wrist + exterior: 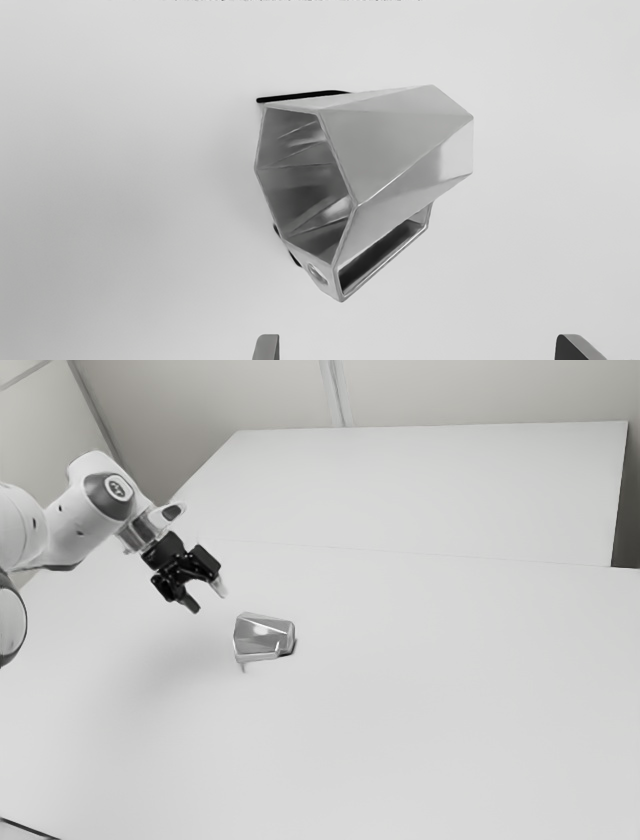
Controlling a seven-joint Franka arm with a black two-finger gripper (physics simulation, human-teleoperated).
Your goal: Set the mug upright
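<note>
Holding the gripper (pixel 208 601), jaws apart, upper left in the exterior view, near the mug (pixel 264 640) lying just left of centre. Seeing mouth (pixel 302 200) and handle (pixel 334 288) in the wrist view, then wide table (pixel 450 720) reaching the exterior view's right edge.

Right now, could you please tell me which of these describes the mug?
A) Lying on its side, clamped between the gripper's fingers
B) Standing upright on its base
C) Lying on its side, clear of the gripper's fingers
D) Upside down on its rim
C: the mug lies on the table with its mouth facing sideways, apart from the open gripper.
</note>
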